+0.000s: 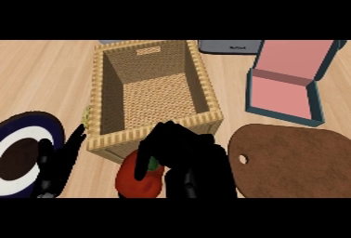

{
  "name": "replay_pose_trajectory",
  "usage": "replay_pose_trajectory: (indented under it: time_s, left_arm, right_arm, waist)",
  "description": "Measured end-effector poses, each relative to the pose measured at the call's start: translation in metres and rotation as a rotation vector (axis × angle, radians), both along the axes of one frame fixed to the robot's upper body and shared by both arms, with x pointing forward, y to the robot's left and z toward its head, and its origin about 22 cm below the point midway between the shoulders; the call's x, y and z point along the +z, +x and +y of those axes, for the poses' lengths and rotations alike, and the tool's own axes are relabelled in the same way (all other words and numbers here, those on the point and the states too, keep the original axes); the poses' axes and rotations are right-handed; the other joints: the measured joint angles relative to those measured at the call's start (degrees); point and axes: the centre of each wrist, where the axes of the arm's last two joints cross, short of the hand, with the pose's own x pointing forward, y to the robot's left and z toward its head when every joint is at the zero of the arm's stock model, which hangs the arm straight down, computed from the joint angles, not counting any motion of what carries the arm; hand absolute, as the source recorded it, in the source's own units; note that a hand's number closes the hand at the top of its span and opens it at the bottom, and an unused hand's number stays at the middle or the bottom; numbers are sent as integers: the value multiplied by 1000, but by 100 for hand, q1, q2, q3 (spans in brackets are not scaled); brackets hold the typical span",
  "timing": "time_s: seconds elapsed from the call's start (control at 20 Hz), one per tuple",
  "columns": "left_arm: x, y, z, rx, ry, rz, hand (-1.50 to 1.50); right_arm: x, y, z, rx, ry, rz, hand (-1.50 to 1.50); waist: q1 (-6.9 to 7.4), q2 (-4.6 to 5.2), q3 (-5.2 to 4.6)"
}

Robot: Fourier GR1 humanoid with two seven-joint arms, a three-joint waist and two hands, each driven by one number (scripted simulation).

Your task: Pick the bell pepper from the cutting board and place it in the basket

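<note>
While its fingers curl around the glossy red bell pepper (137, 181), the right hand (188, 160) hovers beside the woven rectangular basket (205, 79).

basket (154, 100): woven wicker, rough | cutting board (295, 160): matt brown wood | counter (41, 79): pale wood

Small mark on grey appliance (230, 47), possibly lettering, unreadable

I count one wicker basket (154, 93), one red bell pepper (137, 182), one brown cutting board (291, 160), one dark blue and white plate (24, 153), one open teal box with a pink lining (288, 83), and one grey object (230, 46) at the far edge. My two hands are in view, left (58, 167) and right (185, 158).
</note>
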Motion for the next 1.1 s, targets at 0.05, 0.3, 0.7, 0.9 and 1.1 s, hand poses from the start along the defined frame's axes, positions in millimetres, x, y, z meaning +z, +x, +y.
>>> replay_pose_trajectory:
  time_s: [0.05, 0.3, 0.7, 0.9, 1.1]
  left_arm:
    - [1, 0, -1, -4, 1, -1, 0]
    - [-2, 3, -6, -9, -1, -10, 0]
    - [-1, 4, -5, -24, -2, -12, 0]
    - [1, 6, -7, -23, -6, -8, 0]
    - [-1, 4, -7, -18, -9, -12, 0]
  right_arm:
    - [5, 5, 2, -7, -1, -3, 150]
    - [32, 36, 17, -43, -25, -14, 150]
    - [55, 86, 42, -70, -50, 52, 150]
    - [52, 107, 40, -71, 17, 117, 150]
    - [34, 122, 37, -71, 88, 165, 150]
  waist:
    - [19, 5, 0]
    - [56, 31, 7]
    - [103, 68, 19]
    - [109, 88, 25]
    - [69, 88, 33]
